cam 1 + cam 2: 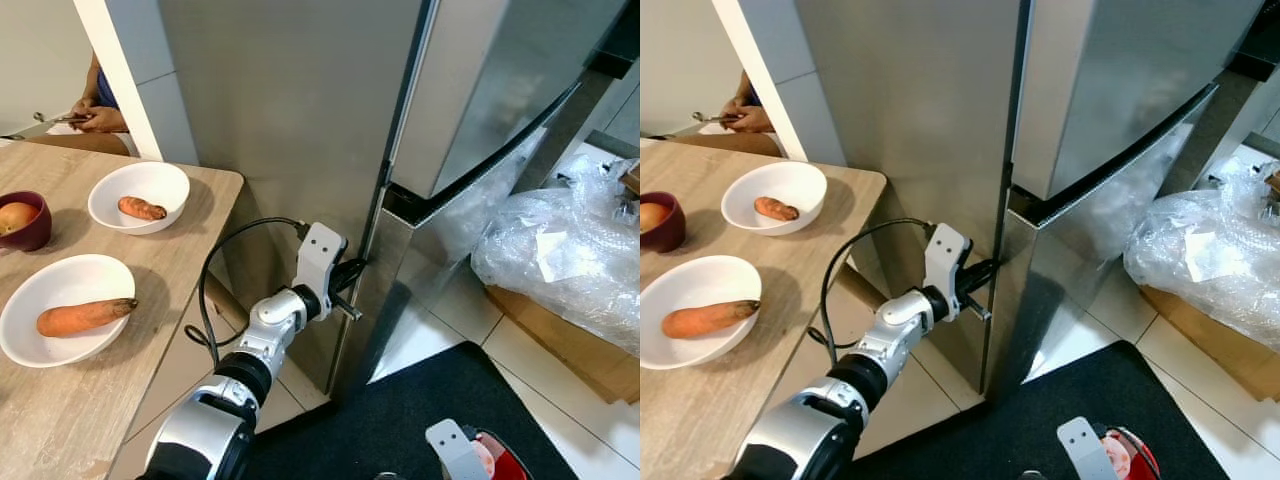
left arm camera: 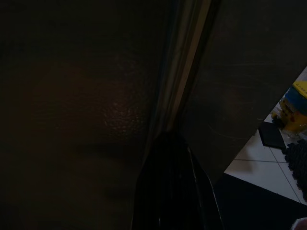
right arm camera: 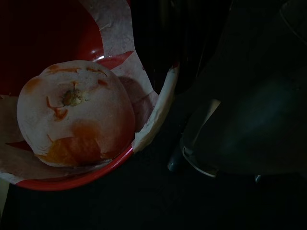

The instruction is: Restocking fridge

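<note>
The steel fridge (image 1: 300, 110) stands closed, its upper door (image 1: 490, 80) above the lower door (image 1: 440, 250). My left gripper (image 1: 350, 285) is at the front corner of the fridge, its black fingers (image 2: 168, 187) pressed together against the dark seam (image 2: 180, 86) beside the lower door. Low at my right, my right gripper (image 3: 163, 72) is shut on the rim of a red paper-lined bowl (image 3: 96, 175) holding a round pale-orange fruit (image 3: 76, 110). That bowl (image 1: 495, 460) hangs over the black mat.
To my left, a wooden table (image 1: 150, 330) carries a white bowl (image 1: 30, 340) with a carrot (image 1: 85, 316), another white bowl (image 1: 165, 180) with a small carrot (image 1: 142, 208), and a dark red bowl (image 1: 30, 235). A person (image 1: 100, 110) sits behind. Plastic-wrapped bundle (image 1: 570, 250) lies right; black mat (image 1: 400, 420) below.
</note>
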`<state>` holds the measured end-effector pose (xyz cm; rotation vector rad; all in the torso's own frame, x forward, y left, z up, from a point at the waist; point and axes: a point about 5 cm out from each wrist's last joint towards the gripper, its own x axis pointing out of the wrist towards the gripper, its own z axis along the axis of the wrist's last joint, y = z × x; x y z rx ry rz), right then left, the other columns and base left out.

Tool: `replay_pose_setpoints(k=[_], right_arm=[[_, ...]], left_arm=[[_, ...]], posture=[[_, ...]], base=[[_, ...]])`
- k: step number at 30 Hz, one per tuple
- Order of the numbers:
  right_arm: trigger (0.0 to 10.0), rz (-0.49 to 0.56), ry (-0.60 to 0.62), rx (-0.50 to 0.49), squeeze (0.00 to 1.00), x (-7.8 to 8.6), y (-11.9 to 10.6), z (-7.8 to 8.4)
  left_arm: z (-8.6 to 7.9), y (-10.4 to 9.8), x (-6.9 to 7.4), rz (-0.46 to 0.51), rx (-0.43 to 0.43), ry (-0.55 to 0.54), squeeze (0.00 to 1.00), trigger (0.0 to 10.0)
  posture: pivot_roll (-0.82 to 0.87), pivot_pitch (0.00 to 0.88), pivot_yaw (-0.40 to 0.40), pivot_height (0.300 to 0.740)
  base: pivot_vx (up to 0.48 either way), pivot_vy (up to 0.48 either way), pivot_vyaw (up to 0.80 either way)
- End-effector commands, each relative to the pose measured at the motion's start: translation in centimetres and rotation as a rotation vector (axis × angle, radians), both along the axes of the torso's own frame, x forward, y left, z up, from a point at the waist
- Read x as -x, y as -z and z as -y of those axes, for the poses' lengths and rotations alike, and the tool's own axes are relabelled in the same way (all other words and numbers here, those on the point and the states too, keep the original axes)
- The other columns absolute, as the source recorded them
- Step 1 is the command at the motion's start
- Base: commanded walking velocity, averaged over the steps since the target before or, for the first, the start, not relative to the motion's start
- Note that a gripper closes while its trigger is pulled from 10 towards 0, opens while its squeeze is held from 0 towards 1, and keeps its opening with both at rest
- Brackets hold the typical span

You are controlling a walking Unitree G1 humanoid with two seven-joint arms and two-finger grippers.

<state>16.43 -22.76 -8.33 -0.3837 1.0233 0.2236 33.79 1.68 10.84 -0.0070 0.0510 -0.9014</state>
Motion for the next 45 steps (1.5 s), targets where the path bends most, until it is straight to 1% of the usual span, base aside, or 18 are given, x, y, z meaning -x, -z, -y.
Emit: replay_pose_setpoints(k=[1, 24, 33, 36, 40, 41, 43, 44, 45], right_arm=[[10.0, -0.004, 0.028, 0.001, 0.00, 0.6, 0.2, 0.3], [10.0, -0.005, 0.032, 0.002, 0.00, 0.6, 0.2, 0.3], [10.0, -0.005, 0.033, 0.002, 0.00, 0.6, 0.2, 0.3], [10.0, -0.005, 0.033, 0.002, 0.00, 0.6, 0.2, 0.3], [10.0, -0.006, 0.033, 0.002, 0.00, 0.7, 0.2, 0.3], [10.0, -0.006, 0.034, 0.001, 0.00, 0.7, 0.2, 0.3], [10.0, -0.007, 0.035, 0.001, 0.00, 0.8, 0.3, 0.2], [10.0, -0.008, 0.038, 0.000, 0.00, 0.8, 0.3, 0.2], [10.0, -0.008, 0.038, 0.000, 0.00, 0.8, 0.3, 0.2]], left_arm=[[7.0, -0.4, 3.7, 0.002, 0.043, 0.280, 0.00, 10.0], [8.1, -0.6, 4.3, 0.006, 0.050, 0.321, 0.00, 10.0], [8.9, -0.7, 5.0, 0.009, 0.053, 0.355, 0.00, 10.0], [8.9, -0.7, 5.0, 0.009, 0.053, 0.354, 0.00, 10.0], [8.4, -0.8, 4.7, 0.018, 0.058, 0.340, 0.00, 10.0], [8.1, -0.9, 4.5, 0.019, 0.066, 0.328, 0.00, 10.0], [6.8, -0.6, 4.2, 0.020, 0.072, 0.312, 0.00, 10.0], [5.6, -0.1, 4.1, 0.016, 0.069, 0.296, 0.00, 10.0], [5.3, -0.1, 4.1, 0.015, 0.068, 0.293, 0.00, 10.0]], posture=[[-0.22, 0.119, 0.000, 0.700], [-0.22, 0.120, 0.002, 0.700], [-0.22, 0.120, 0.003, 0.700], [-0.22, 0.121, 0.003, 0.700], [-0.22, 0.121, 0.005, 0.700], [-0.22, 0.121, 0.007, 0.700], [-0.22, 0.124, 0.009, 0.700], [-0.22, 0.124, 0.010, 0.700], [-0.22, 0.124, 0.010, 0.700]], base=[[0.000, 0.000, 0.00], [0.000, 0.000, 0.00], [0.000, 0.000, 0.00], [0.000, 0.000, 0.00], [0.000, 0.000, 0.00], [0.000, 0.000, 0.00], [0.000, 0.000, 0.00], [0.000, 0.000, 0.00], [0.000, 0.000, 0.00]])
